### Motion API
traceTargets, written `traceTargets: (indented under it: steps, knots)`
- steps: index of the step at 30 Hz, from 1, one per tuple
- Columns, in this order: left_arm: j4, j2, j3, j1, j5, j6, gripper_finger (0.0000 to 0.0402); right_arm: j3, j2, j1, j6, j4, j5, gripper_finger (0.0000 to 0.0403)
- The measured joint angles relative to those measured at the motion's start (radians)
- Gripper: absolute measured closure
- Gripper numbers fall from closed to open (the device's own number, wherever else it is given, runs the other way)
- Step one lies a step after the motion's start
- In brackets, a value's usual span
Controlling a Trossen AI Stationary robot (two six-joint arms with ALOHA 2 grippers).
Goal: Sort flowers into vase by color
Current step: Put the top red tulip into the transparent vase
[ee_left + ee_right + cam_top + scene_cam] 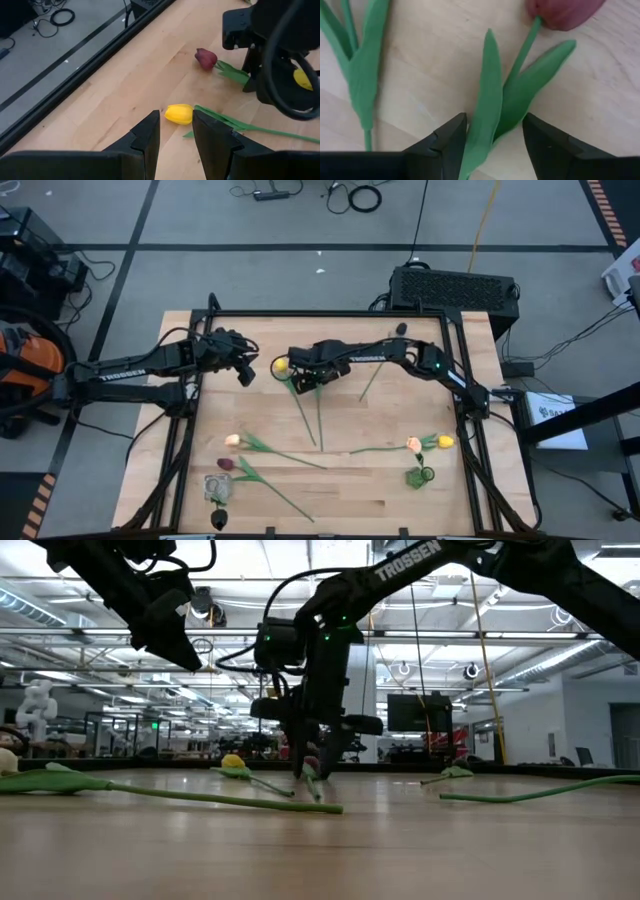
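A dark red tulip [565, 12] lies flat on the table's far half, next to a yellow tulip [281, 365]. My right gripper [495, 145] is open and low over the red tulip. Its fingers stand on either side of the tulip's two leaves [487, 100], just below the head. In the low view my right gripper [315, 765] reaches down to the table top. My left gripper [176, 135] is open and hovers raised [185, 645] beside the yellow tulip [179, 114]. Several more tulips lie on the near half. My right gripper comes from above, pointing down, with its fingers [450, 145] across the red tulip's leaves and stem [522, 50]. I cannot tell whether the fingers touch the leaves. The tulip lies flat on the table.
A peach tulip [232, 440] and a maroon tulip [225, 464] lie near left. A peach tulip [413, 444] and a yellow tulip [444, 441] lie near right. A clear vase [217, 490], a dark vase [219, 520] and a green vase [420, 476] stand near the front. A loose stem [370, 380] lies by the right arm.
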Motion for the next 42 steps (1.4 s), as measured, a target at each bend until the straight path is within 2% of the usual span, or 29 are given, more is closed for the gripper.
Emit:
traceTargets:
  steps: [4, 10, 11, 15, 21, 25, 28, 34, 38, 42]
  knots:
    - [0.000, 0.000, 0.000, 0.000, -0.001, 0.043, 0.0278, 0.001, 0.013, 0.012, -0.010, -0.013, 0.020, 0.0254]
    - [0.001, 0.000, 0.000, 0.000, -0.002, 0.045, 0.0278, -0.002, 0.000, 0.017, -0.089, -0.006, 0.033, 0.0380]
    - [0.001, 0.000, 0.000, 0.000, -0.001, 0.052, 0.0278, -0.005, -0.010, 0.014, -0.106, -0.006, 0.031, 0.0389]
    - [0.031, 0.000, 0.000, 0.000, 0.000, 0.116, 0.0278, -0.011, -0.072, 0.003, -0.108, -0.030, 0.042, 0.0391]
    - [0.172, 0.000, 0.000, 0.000, 0.017, 0.131, 0.0278, -0.005, -0.307, -0.001, -0.138, 0.058, 0.197, 0.0399]
    - [0.269, 0.000, 0.015, 0.000, 0.154, 0.198, 0.0278, -0.008, -0.444, 0.014, -0.196, 0.147, 0.348, 0.0401]
    - [0.368, 0.000, 0.057, 0.000, 0.253, 0.239, 0.0278, -0.004, -0.539, 0.033, -0.280, 0.234, 0.411, 0.0401]
    - [0.479, 0.002, 0.221, 0.000, 0.313, 0.312, 0.0278, -0.006, -0.600, 0.096, -0.480, 0.454, 0.413, 0.0402]
    - [0.475, 0.024, 0.334, 0.000, 0.446, 0.303, 0.0278, -0.006, -0.601, 0.129, -0.661, 0.652, 0.340, 0.0402]
    - [0.477, 0.044, 0.404, -0.002, 0.459, 0.234, 0.0278, -0.006, -0.585, 0.151, -0.750, 0.753, 0.298, 0.0403]
